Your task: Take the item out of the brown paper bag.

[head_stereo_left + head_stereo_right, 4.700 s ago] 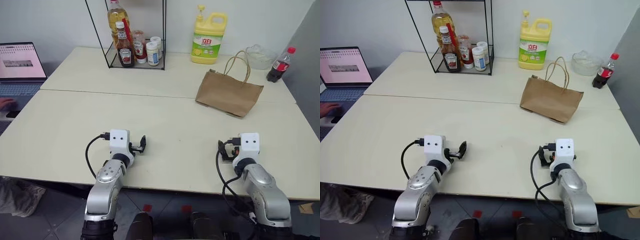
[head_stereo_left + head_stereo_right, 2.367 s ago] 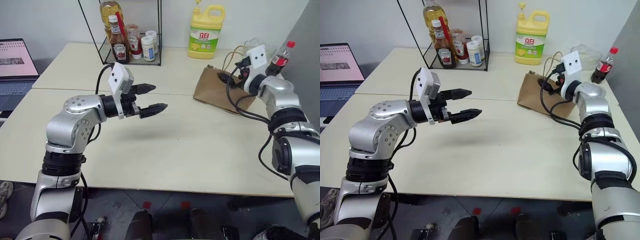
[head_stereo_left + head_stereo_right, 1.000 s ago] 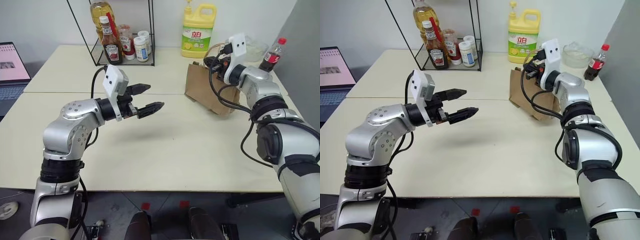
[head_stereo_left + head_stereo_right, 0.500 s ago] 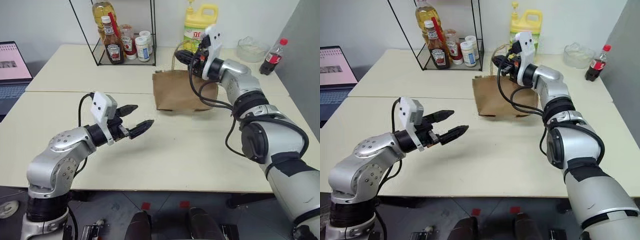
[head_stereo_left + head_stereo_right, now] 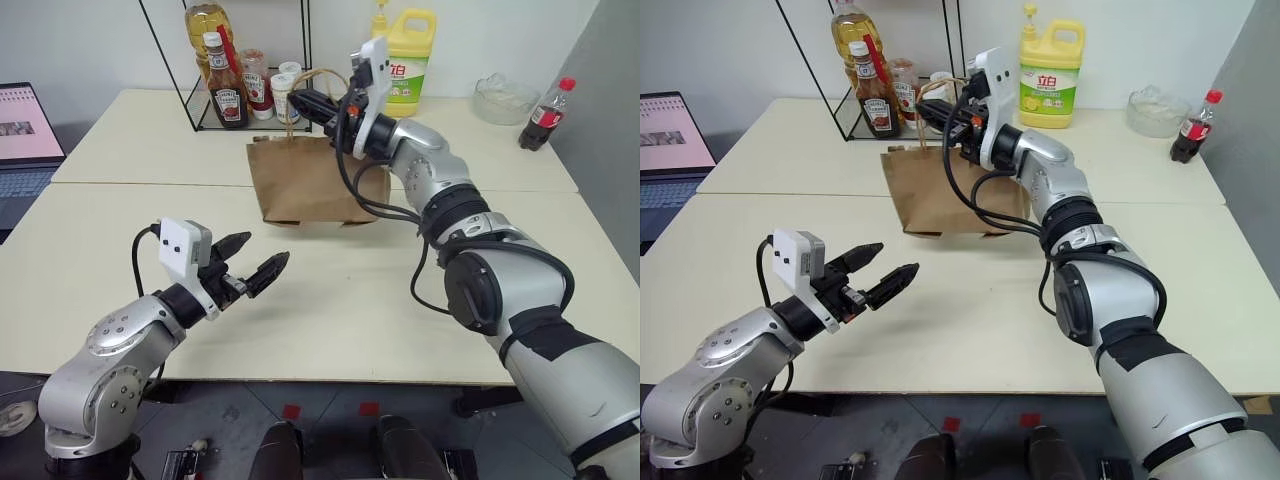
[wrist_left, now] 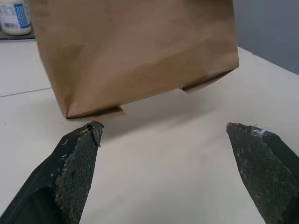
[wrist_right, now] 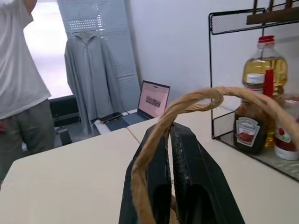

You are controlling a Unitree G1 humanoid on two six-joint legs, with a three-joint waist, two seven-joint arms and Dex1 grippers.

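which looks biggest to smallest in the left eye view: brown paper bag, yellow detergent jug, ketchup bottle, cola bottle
1. brown paper bag, largest, though it hangs nearer the camera than the others.
2. yellow detergent jug, partly hidden behind the right gripper.
3. ketchup bottle.
4. cola bottle, smallest, close to the ketchup bottle in looks.

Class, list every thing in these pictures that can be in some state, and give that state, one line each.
Plain brown kraft paper bag: upright, hanging by a handle, off the table.
Right gripper: jaws shut on a tan loop handle.
Left gripper: jaws open, empty.
Laptop: open, screen lit.
Yellow detergent jug: upright, capped.
Dark cola bottle: upright, red cap on.
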